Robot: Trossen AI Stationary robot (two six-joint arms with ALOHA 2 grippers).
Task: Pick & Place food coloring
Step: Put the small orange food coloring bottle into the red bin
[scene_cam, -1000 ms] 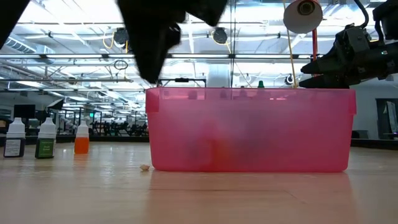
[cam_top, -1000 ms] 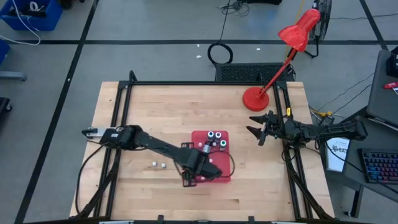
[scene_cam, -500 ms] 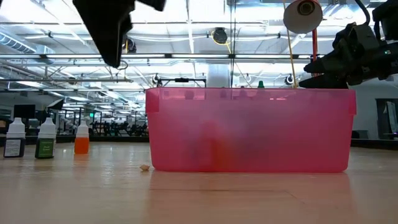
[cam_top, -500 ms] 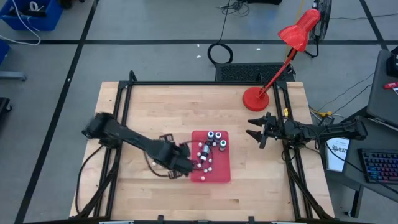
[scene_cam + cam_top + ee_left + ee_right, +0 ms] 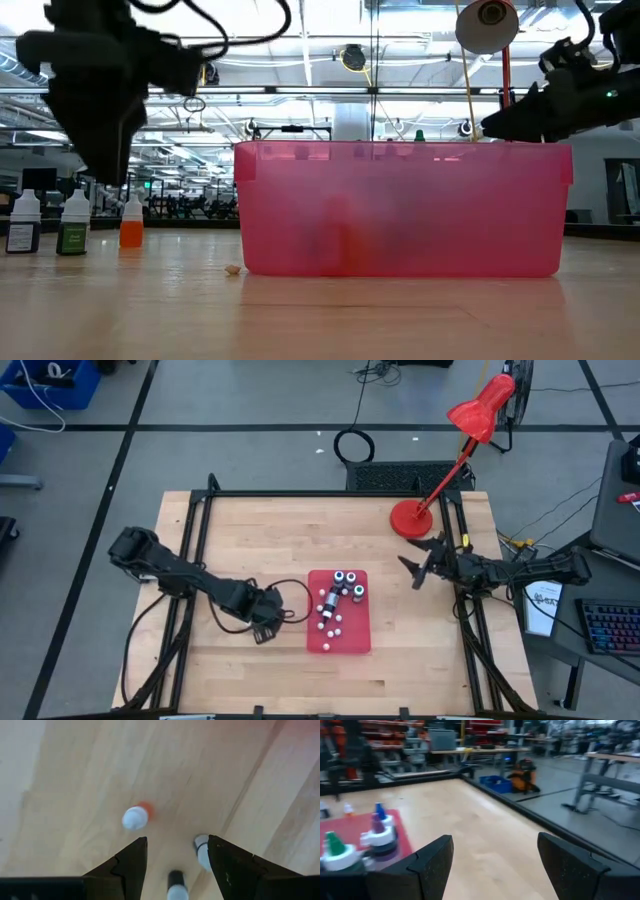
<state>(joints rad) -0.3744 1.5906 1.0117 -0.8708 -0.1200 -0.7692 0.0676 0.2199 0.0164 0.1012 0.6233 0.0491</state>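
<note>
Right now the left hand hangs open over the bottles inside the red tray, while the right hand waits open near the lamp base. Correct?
Not quite. The left hand is not over the red tray; the high view shows it above bare table beside the tray, and its wrist view shows small bottles standing on the wood there. It is open, and the right hand does wait open near the lamp base.

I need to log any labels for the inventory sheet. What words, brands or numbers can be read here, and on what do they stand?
None can be read.
Labels on the bottles left of the red tray in the low view: too small.
Printed sheet beside the table: too blurred.
</note>
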